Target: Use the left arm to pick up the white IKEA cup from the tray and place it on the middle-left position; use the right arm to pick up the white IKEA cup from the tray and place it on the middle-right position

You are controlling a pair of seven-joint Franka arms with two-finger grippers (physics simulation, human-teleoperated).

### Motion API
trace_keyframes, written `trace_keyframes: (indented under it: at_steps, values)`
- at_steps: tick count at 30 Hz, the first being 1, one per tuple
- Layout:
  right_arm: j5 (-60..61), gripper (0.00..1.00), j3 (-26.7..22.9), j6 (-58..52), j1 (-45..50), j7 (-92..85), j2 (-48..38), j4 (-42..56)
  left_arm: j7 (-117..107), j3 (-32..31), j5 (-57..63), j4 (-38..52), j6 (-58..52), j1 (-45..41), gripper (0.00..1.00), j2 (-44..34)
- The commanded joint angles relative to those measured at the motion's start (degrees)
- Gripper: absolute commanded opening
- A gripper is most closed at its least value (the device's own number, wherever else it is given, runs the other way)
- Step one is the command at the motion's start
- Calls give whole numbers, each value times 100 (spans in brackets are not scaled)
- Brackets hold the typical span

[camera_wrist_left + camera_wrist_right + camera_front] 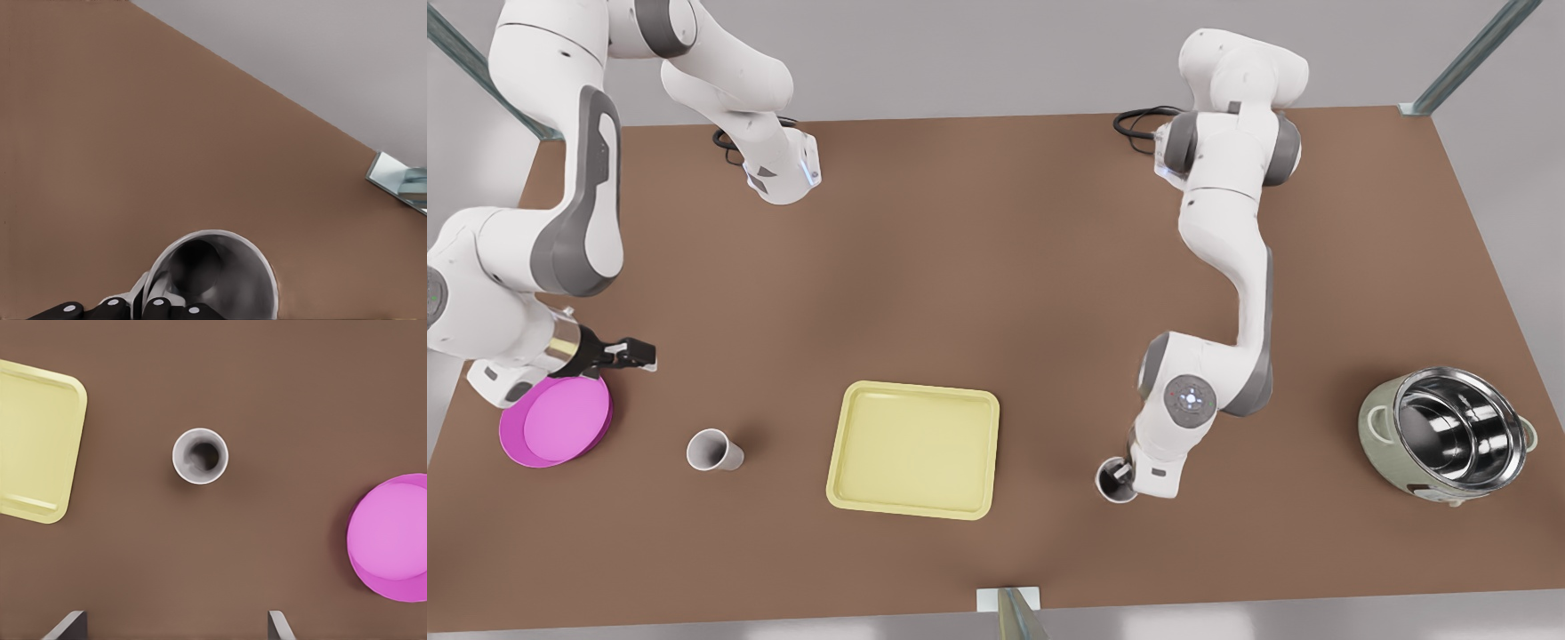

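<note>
Pinching one white cup [212, 277] at its rim, the left gripper [1125, 476] sits low on the tabletop [996, 267], toward the front view's right of the yellow tray [914, 449]. Spread wide, the right gripper [627, 354] hovers above the pink dish [556, 420], with the second cup [713, 450] standing between dish and tray.

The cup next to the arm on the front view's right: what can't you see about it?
- Front view: the left arm's wrist covers part of the cup's right side.
- Left wrist view: the picture's edge cuts off the cup's base and most of the left gripper, so whether it stands on the table is unclear.
The right gripper hangs open by the pink dish.
</note>
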Motion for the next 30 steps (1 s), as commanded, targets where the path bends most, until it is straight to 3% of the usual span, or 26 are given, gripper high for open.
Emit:
trace_keyframes:
  at_steps: [1, 19, 20, 21, 22, 30]
  values:
    - [-13, 100, 19, 28, 17, 47, 59, 3, 2861, 0, -254, -85, -449, 253, 6, -17]
    - [4, 100, 10, 90, -1, 47, 68, 3, 2773, 53, 89, -269, 790, 306, 11, 256]
    - [13, 100, 19, 90, -1, 47, 68, 3, 2773, 52, 89, -269, 790, 306, 17, 256]
    - [4, 100, 19, 90, -1, 47, 68, 11, 2773, 52, 89, -269, 790, 306, 81, 256]
    - [13, 100, 10, 90, -1, 47, 68, 46, 2773, 53, 98, -269, 790, 297, 100, 247]
    - [31, 100, -34, 90, -27, 47, 59, 64, 2729, 53, 247, -269, 790, 288, 100, 256]
